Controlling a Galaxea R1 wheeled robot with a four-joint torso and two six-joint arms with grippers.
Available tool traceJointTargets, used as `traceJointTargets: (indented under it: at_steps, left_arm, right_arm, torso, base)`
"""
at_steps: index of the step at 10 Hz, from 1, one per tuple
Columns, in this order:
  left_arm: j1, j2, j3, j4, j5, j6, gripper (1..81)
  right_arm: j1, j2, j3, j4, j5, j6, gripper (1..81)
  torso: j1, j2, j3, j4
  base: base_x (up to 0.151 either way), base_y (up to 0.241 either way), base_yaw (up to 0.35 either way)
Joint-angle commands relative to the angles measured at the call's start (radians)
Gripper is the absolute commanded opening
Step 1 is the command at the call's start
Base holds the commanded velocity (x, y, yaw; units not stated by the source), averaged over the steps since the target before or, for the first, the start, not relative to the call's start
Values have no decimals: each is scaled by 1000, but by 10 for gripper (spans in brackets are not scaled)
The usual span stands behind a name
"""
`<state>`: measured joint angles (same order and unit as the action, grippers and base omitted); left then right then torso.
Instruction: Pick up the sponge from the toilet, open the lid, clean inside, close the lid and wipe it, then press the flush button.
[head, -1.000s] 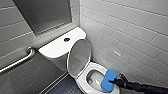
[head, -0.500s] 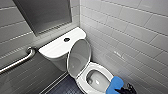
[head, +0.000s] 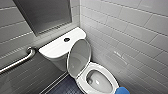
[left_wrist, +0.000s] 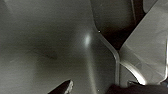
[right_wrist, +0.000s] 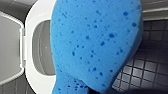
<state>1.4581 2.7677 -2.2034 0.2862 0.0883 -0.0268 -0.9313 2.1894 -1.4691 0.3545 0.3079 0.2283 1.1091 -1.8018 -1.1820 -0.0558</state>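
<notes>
**Sponge clamped at the rim of the open toilet**

The right gripper (right_wrist: 87, 90) is clenched on the lower end of the sponge (right_wrist: 95, 42). The bright blue, speckled pad rises broad and upright close before the right wrist camera. Behind the sponge lies the toilet (right_wrist: 32, 25), with its white ring and the grey hollow of the bowl (right_wrist: 42, 50) open to view. The lid (right_wrist: 10, 50) is swung back at the hinge end. On the other side of the sponge is the floor (right_wrist: 150, 62), laid with small dark tiles.

In the head view the sponge shows as a blue patch at the lower edge, just beside the front of the ring. Whether it touches the ring cannot be told. The lid stands raised and leans back against the tank (head: 56, 48). The flush button (head: 66, 39) sits in the middle of the flat tank top, dark and round. A metal grab bar (head: 17, 62) runs along the wall (head: 15, 30) near the tank. A dark panel (head: 45, 15) hangs above the tank, and pale tiles cover the wall on the far side of the bowl.

Whether the left gripper (left_wrist: 90, 90) is released or clenched cannot be told. Beyond it lie dim, smooth grey surfaces with one small glint
</notes>
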Motion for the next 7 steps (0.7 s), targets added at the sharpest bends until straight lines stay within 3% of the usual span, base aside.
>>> traceJointTargets:
  at_steps: [1, 3, 5, 7]
  left_arm:
    - [23, -11, 24, -9, 76, 4, 811]
    - [20, -8, 25, -7, 73, 5, 811]
    - [15, -11, 48, -4, 73, 7, 811]
    - [14, -12, 54, -4, 71, 7, 811]
  right_arm:
    - [-76, -136, 147, -12, -21, -7, 10]
    - [-111, -220, 279, -51, 33, -32, 10]
    - [-107, -279, 362, -43, 31, -119, 10]
    - [-65, -307, 405, -48, 13, -147, 10]
  torso:
    - [0, 0, 0, 0]
    - [0, 0, 0, 0]
    - [0, 0, 0, 0]
    - [0, 0, 0, 0]
  base:
    - [0, 0, 0]
    - [0, 0, 0]
    - [0, 0, 0]
    - [0, 0, 0]
